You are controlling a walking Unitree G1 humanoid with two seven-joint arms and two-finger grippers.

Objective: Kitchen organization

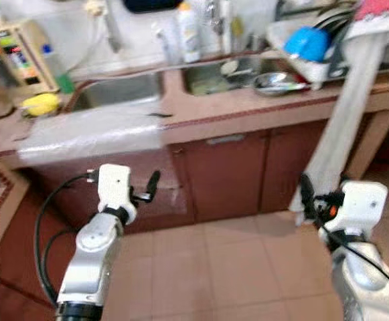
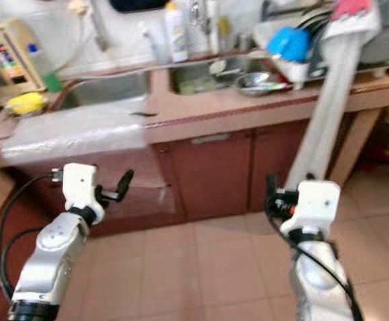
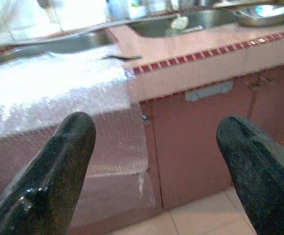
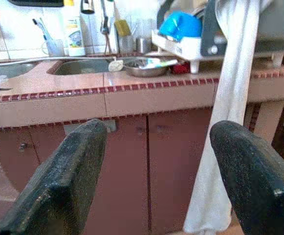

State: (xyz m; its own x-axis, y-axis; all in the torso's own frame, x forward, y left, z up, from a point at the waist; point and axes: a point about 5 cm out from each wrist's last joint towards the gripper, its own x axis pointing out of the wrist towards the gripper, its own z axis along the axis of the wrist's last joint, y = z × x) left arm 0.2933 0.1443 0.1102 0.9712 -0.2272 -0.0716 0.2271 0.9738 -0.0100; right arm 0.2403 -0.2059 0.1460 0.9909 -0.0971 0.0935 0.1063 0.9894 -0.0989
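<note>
Counter ahead, both jaws spread.

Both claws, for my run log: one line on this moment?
left claw open, empty | right claw open, empty | both short of counter | towel hanging

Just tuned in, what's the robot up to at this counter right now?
Nothing is being handled yet. The robot faces the kitchen counter with both arms raised toward the cabinets. The left gripper and right gripper are both open and hold nothing. A sheet of bubble wrap drapes over the counter edge beside the sink, and a white towel hangs from the dish rack.
</note>
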